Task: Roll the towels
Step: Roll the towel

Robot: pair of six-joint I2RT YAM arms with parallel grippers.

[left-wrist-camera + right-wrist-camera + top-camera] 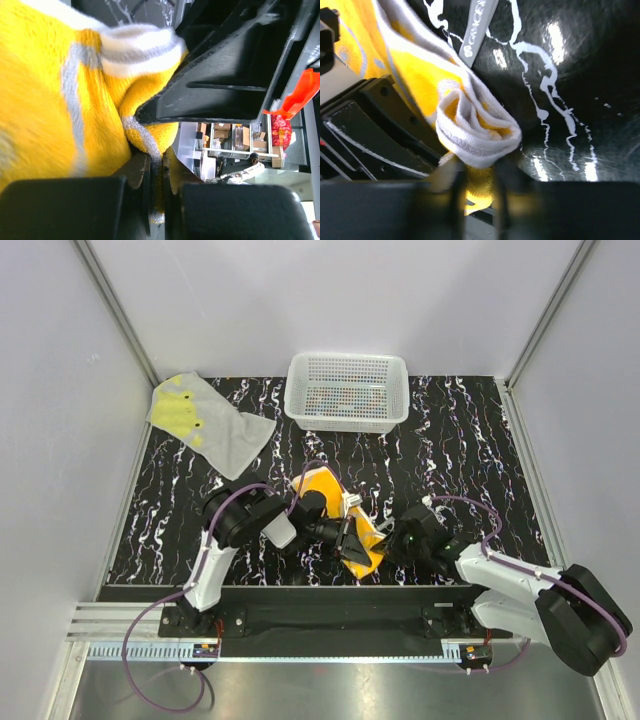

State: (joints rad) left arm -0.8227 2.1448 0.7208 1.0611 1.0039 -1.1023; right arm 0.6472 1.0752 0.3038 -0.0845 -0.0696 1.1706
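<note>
The orange towel (340, 508) lies near the table's front middle, its near end loosely bunched up. My left gripper (347, 540) reaches in from the left, and in the left wrist view (157, 175) its jaws are shut on a thin edge of the orange towel (55, 100). From the right comes my right gripper (388, 542). In the right wrist view (475, 182) its blurred fingers (451, 175) press on both sides of a bunched fold of the orange towel (475, 130). Flat at the back left lies the grey towel (208, 422) with yellow-green blotches.
A white perforated basket (347, 390) stands at the back middle. The table top (460, 460) is black with white veins. Grey walls close in the left, right and back. A black rail (330, 615) runs along the near edge by the arm bases.
</note>
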